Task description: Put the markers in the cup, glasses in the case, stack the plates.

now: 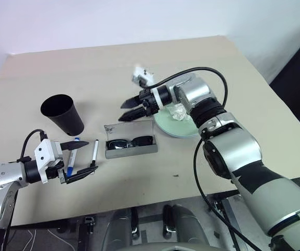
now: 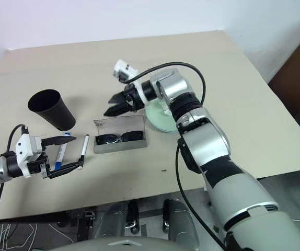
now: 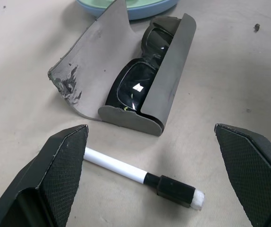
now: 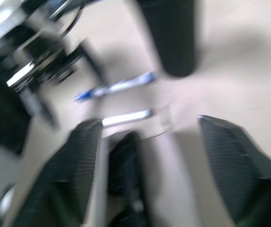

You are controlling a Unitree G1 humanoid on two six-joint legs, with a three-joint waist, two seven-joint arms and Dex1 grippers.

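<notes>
- Surface (image 1: pixel 113 68): tan, flat top carrying everything.
- Cup (image 1: pixel 62 114) upright at the left, mouth open, nothing visible inside.
- Two markers lie flat on the surface just in front of the cup: blue-capped marker (image 1: pixel 72 157) nearer the cup, black-capped marker (image 1: pixel 94 151) beside it, roughly parallel, apart.
- Case (image 1: pixel 131 142) sits mid-surface, lid raised; glasses (image 1: pixel 130 141) lie inside it, folded.
- Plates (image 1: pixel 163 122) stacked right of the case, green on blue; a crumpled white tissue (image 1: pixel 177 111) rests on top.
- Left claw (image 1: pixel 86 157) low over the markers, fingers spread wide, holding nothing; the black-capped marker lies between its fingers in the left wrist view.
- Right claw (image 1: pixel 133 109) raised above the case's far edge, pointing left, fingers parted partway, empty.
</notes>
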